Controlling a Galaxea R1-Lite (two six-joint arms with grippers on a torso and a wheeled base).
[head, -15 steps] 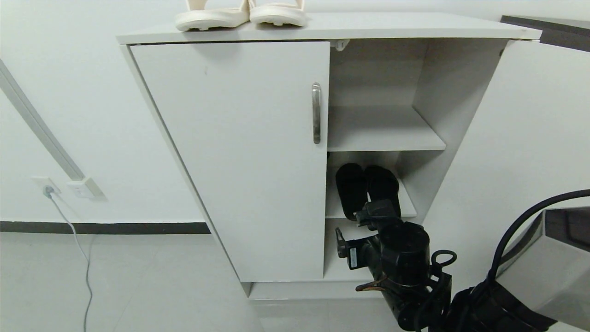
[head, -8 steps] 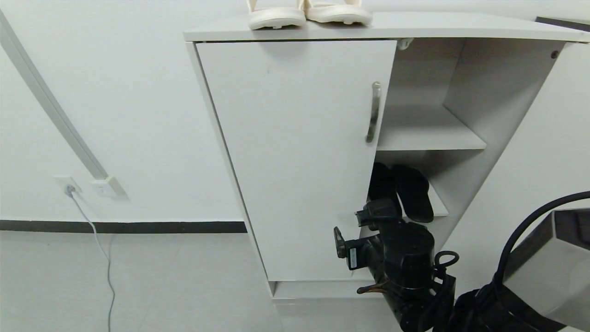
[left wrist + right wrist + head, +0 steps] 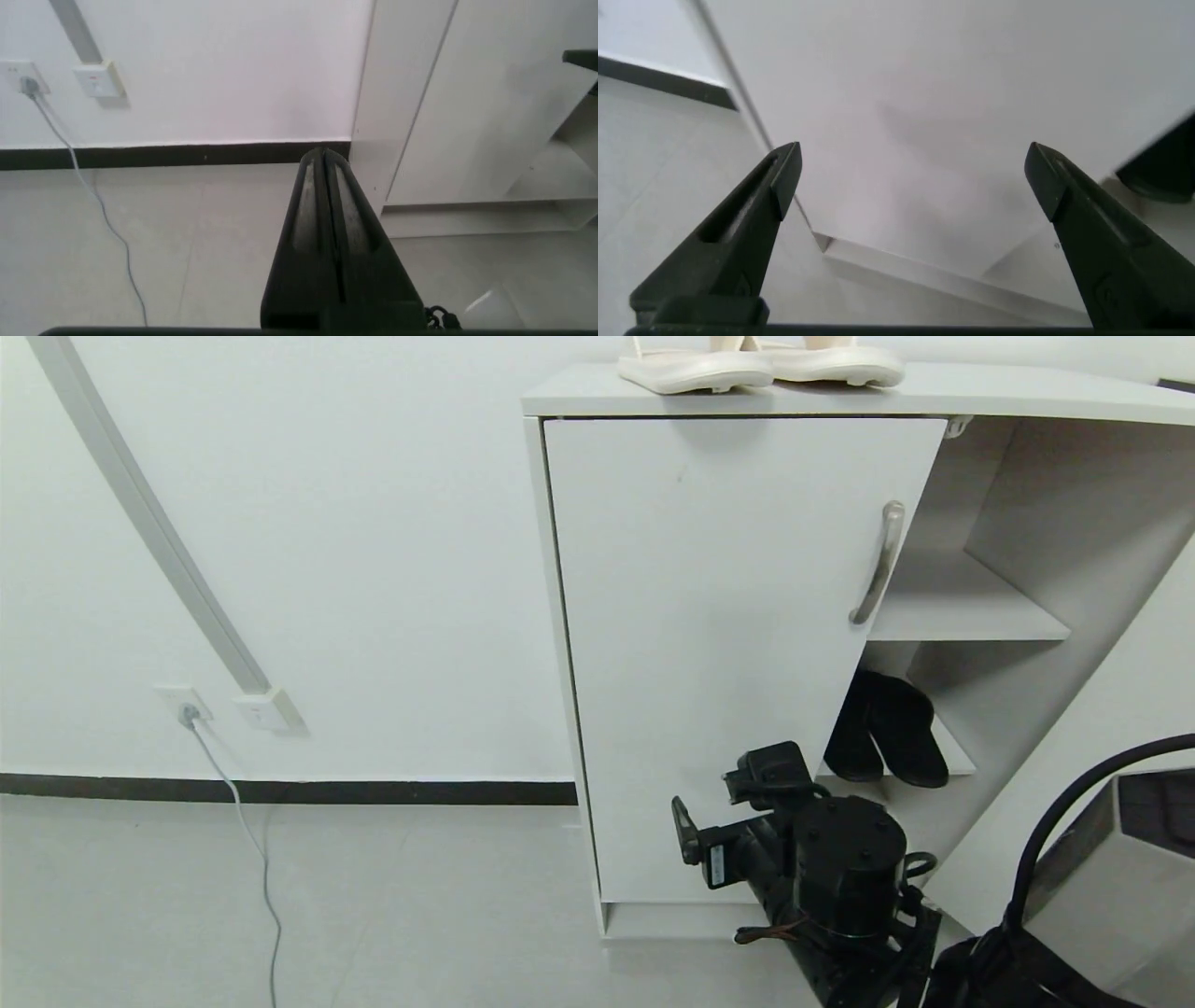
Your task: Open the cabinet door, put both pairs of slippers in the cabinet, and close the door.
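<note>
White wooden cabinet (image 3: 1046, 504), right door (image 3: 1102, 728) standing open, has cream rubber slippers (image 3: 761, 364) on top and black slippers (image 3: 892, 728) on its middle shelf. Right gripper (image 3: 913, 157) faces the shut left door (image 3: 738, 644), fingers spread wide, empty. Left gripper (image 3: 324, 157) has its fingers pressed together, empty.

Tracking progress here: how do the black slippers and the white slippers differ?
Black slippers lie on a shelf inside the cabinet; white slippers sit on its top. So the black pair is stowed, the white pair not yet. Each pair lies side by side.
</note>
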